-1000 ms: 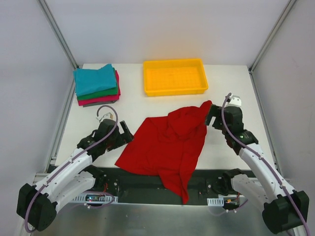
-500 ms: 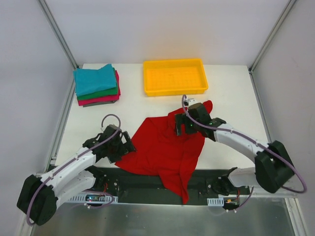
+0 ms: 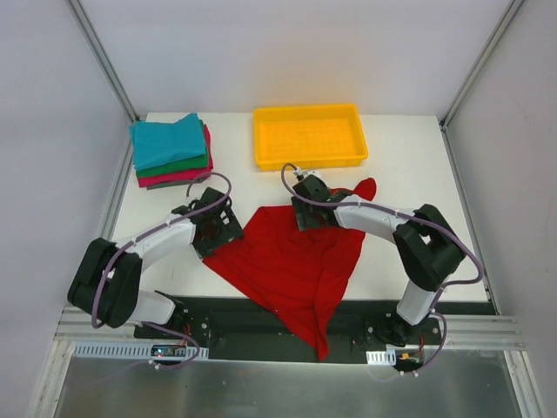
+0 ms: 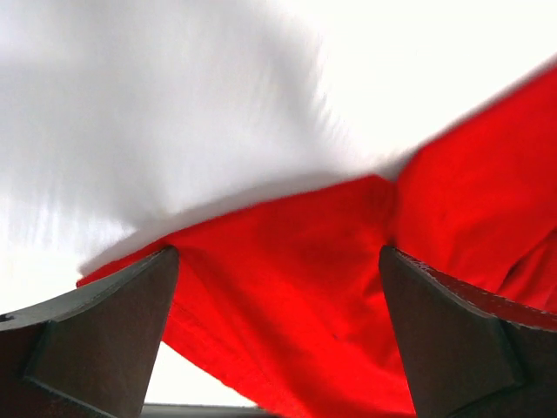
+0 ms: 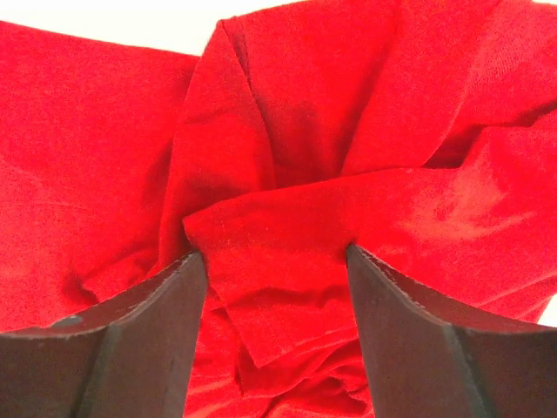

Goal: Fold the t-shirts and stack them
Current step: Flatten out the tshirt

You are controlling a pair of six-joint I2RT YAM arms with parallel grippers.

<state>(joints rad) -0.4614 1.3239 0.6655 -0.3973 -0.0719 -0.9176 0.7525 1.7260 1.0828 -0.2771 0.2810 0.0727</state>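
Since the frame one second ago, both arms have closed in on the red t-shirt [image 3: 291, 261]. The right gripper [image 3: 311, 212] has swung from the shirt's right-hand tip to its bunched far edge, just in front of the yellow tray [image 3: 261, 139]. The left gripper [image 3: 218, 228] has come down at the shirt's left edge.

The shirt lies crumpled and unfolded on the table [image 3: 400, 148], in front of the tray. One tail hangs over the table edge farthest from the tray. The folded stack [image 3: 170, 148], teal on top, sits to the tray's left, well apart from the red shirt.

Both wrist views show the fingers spread wide with red cloth lying between them, so neither gripper has pinched anything yet. The right fingers [image 5: 122, 348] straddle a raised fold, and the left fingers [image 4: 96, 340] straddle a flat hem.

Expect the cloth to be light, limp and prone to dragging and bunching. It will not hold a shape when lifted at one point. You would do best to take hold at two separated edge points, such as a shoulder or hem corner on each side, and to pinch a single layer rather than the heaped folds nearest the tray.
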